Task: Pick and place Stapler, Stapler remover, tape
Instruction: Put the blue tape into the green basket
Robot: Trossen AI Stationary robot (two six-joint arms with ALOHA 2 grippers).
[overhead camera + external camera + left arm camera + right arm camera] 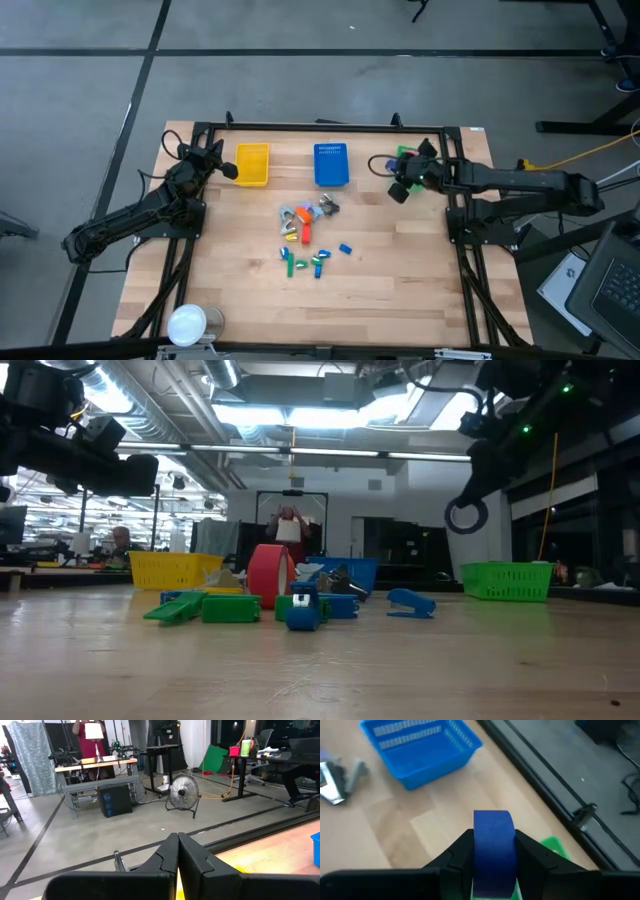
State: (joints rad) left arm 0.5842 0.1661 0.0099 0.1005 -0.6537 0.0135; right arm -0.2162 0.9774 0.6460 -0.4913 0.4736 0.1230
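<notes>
My right gripper [493,851] is shut on a blue tape roll [493,840] and hangs in the air beside the green basket [405,153] at the table's far right. In the low view the roll [465,515] shows as a ring high above the table. My left gripper [177,851] is shut on nothing and hovers at the yellow basket [252,165], far left. A pile of small things [305,225] lies on the table's middle, with a red tape roll [268,575] standing on edge among green and blue pieces. My right gripper pinches the blue tape roll between its two fingers, which press on the roll's two flat sides [475,845]. The outer band faces the wrist camera. The roll is lifted clear of the table and sticks out beyond the fingertips [462,845].
A blue basket [331,165] stands at the far middle between the yellow and green ones. A metal stapler remover [337,780] lies near it on the wood. A white round thing [187,323] sits at the near left corner. Bare wood lies near the pile's right.
</notes>
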